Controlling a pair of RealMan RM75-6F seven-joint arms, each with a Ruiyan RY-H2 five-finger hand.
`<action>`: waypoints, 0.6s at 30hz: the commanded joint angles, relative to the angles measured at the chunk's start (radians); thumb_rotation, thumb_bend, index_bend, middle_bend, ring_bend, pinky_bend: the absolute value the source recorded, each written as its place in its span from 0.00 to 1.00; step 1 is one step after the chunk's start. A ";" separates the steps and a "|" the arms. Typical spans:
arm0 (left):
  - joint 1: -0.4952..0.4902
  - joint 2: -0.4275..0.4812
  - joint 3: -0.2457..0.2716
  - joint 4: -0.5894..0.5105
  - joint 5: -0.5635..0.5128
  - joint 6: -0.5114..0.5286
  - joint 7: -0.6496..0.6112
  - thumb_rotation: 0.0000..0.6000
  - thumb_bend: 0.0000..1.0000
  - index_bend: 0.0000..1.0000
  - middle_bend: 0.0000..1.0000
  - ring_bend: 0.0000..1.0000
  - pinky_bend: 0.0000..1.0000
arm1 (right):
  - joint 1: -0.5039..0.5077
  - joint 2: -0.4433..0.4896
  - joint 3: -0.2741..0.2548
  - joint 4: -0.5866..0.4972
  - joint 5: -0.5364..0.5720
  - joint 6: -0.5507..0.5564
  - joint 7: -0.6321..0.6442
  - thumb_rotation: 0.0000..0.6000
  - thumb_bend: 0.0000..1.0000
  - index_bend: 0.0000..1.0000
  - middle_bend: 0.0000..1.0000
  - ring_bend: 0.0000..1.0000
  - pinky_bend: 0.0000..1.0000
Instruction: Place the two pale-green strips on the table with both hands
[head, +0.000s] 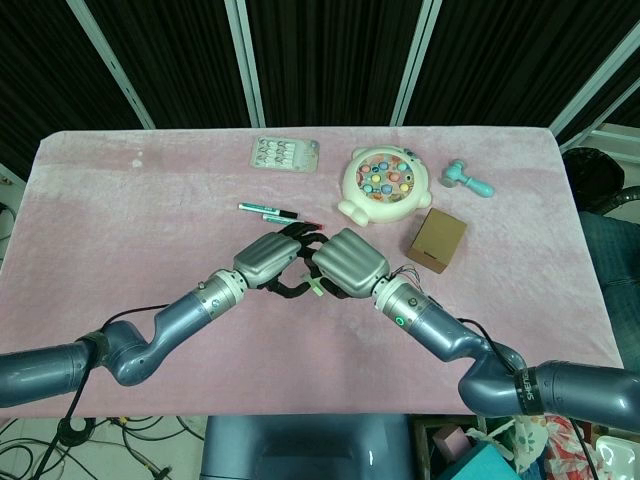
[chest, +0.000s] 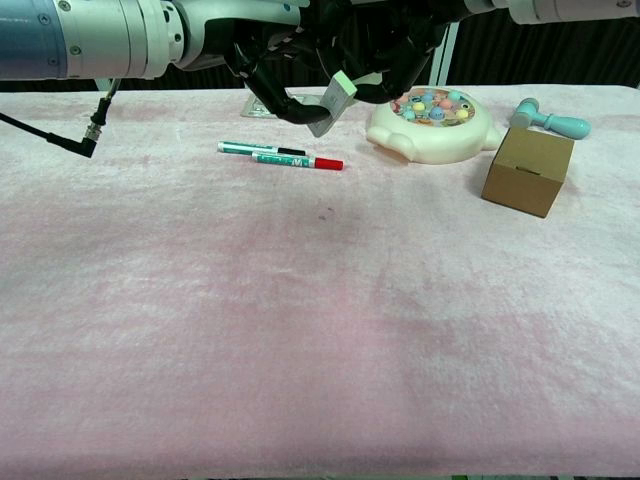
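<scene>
Both hands meet above the middle of the pink-covered desk (head: 120, 220), knuckles up, fingers curled in toward each other. The pale-green strips (chest: 335, 100) sit pinched between them, lifted clear of the cloth, tilted on edge; the left hand (head: 268, 260) and the right hand (head: 347, 262) each have dark fingers on them, though how the two strips are shared out cannot be told. Just beyond, toward the far edge, lie two markers (chest: 282, 154). A cardboard box (head: 437, 240) and a toy game (head: 385, 182) sit nearer the right edge.
</scene>
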 joint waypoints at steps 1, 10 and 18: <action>-0.001 0.000 0.000 -0.001 -0.001 -0.001 0.003 1.00 0.44 0.60 0.16 0.00 0.00 | 0.000 0.001 0.001 0.000 0.001 0.001 0.000 1.00 0.50 0.73 0.99 0.99 0.93; -0.003 -0.005 0.004 0.002 -0.007 -0.001 0.020 1.00 0.44 0.61 0.16 0.00 0.00 | -0.001 0.009 0.000 -0.006 0.004 0.002 -0.004 1.00 0.50 0.73 0.99 0.99 0.93; -0.004 -0.008 0.003 0.003 -0.010 0.001 0.026 1.00 0.44 0.61 0.16 0.00 0.00 | -0.001 0.012 0.000 -0.006 0.007 0.001 -0.004 1.00 0.50 0.73 0.99 0.99 0.93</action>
